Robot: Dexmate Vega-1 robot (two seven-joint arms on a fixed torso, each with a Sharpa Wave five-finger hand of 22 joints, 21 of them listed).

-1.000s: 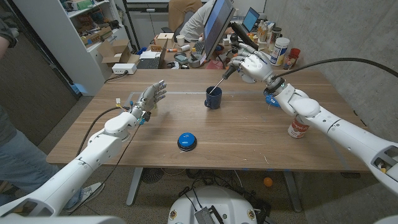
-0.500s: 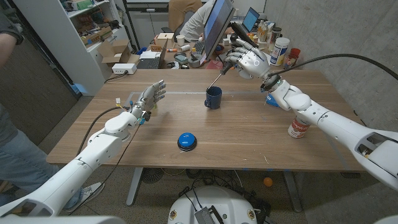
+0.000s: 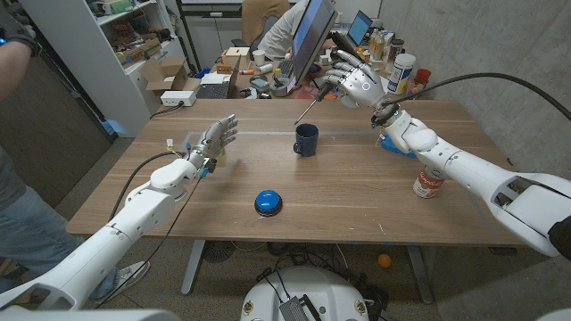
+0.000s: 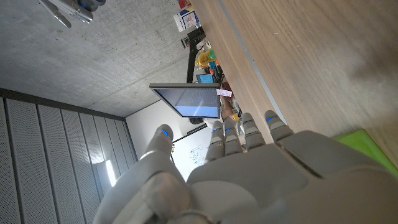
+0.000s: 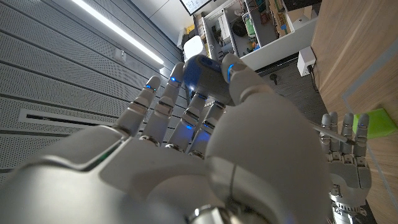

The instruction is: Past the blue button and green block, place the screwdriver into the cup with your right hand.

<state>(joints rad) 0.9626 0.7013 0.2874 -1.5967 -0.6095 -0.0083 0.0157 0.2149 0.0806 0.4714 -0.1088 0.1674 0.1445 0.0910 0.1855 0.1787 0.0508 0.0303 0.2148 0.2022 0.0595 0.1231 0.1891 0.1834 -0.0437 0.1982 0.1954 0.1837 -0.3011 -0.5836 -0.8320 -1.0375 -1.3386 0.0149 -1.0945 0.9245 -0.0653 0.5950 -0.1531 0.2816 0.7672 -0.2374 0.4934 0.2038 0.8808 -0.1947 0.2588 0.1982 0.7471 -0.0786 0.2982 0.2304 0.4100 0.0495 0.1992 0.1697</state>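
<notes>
My right hand hangs over the table's far side and grips the screwdriver by its handle. The thin shaft slants down toward the dark blue cup, and its tip hangs just above the far rim. In the right wrist view my fingers wrap the blue handle. The blue button sits on the near middle of the table. My left hand stands open with fingers apart, next to the green block, which is mostly hidden behind it in the head view.
A red-and-white can stands on the right, near my right forearm, with a blue object under the wrist. Behind the table are a monitor, a seated person and desk clutter. Another person's arm shows at far left.
My right hand has risen and drawn back from the cup, so the screwdriver tip that was at the cup's mouth now hangs above it. The left hand has not moved.
</notes>
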